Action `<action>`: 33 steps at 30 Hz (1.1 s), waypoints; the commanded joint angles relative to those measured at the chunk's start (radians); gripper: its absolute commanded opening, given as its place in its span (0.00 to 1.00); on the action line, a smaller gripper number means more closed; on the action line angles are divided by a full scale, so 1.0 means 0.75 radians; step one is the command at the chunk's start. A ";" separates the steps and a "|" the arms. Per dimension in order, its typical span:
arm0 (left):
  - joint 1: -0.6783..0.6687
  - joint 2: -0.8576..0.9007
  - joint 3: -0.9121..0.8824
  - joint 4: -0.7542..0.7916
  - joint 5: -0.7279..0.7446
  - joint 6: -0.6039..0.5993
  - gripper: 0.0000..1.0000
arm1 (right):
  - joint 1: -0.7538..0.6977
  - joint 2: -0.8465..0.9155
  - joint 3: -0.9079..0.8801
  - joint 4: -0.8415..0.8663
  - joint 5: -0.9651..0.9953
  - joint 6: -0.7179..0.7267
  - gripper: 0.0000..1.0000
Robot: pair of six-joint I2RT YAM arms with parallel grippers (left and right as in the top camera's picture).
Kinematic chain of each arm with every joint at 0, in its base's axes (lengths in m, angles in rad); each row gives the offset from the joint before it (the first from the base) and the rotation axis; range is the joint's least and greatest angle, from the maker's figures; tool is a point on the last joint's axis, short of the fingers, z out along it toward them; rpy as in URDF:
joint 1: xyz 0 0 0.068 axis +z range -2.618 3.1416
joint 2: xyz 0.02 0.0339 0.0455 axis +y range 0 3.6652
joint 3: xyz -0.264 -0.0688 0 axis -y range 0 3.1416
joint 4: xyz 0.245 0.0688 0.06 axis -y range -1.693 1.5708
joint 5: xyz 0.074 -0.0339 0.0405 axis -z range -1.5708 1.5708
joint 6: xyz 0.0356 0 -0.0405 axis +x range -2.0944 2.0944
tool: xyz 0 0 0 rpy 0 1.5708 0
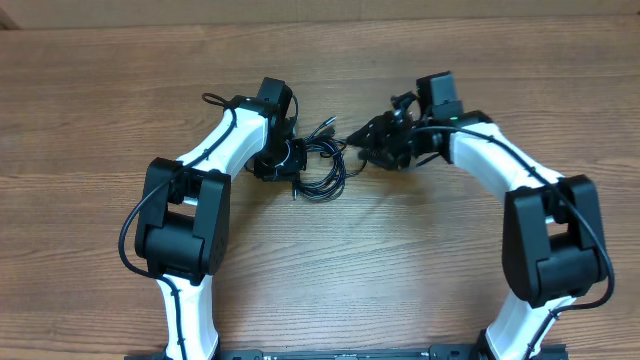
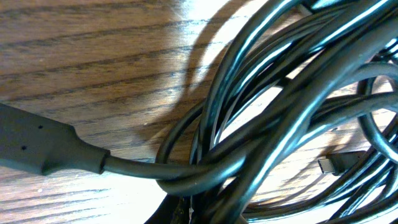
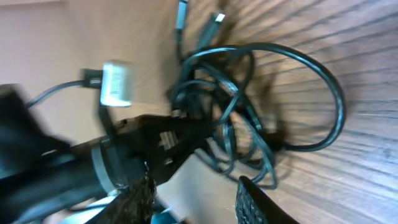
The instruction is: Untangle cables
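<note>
Right fingers (image 3: 252, 202) parted, held near the tangle of thin black cables (image 1: 325, 168). Left fingers (image 1: 283, 158) closed at the tangle's left edge; whether they pinch a cord, cannot tell. Tangle lies between both arms on the brown wood-grain bench (image 1: 100, 110).

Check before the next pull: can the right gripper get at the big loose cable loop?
Probably yes: the loop lies on bare table just ahead of the open right gripper, nothing between.
</note>
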 commanded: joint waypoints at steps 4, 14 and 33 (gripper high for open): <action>0.014 0.077 -0.067 -0.023 -0.119 0.012 0.09 | 0.070 0.101 -0.001 0.135 0.183 0.143 0.42; 0.014 0.077 -0.067 -0.023 -0.119 0.012 0.08 | 0.088 0.213 -0.001 0.418 0.183 0.320 0.38; 0.014 0.077 -0.067 -0.022 -0.119 0.012 0.07 | 0.126 0.285 -0.001 0.655 0.005 0.383 0.18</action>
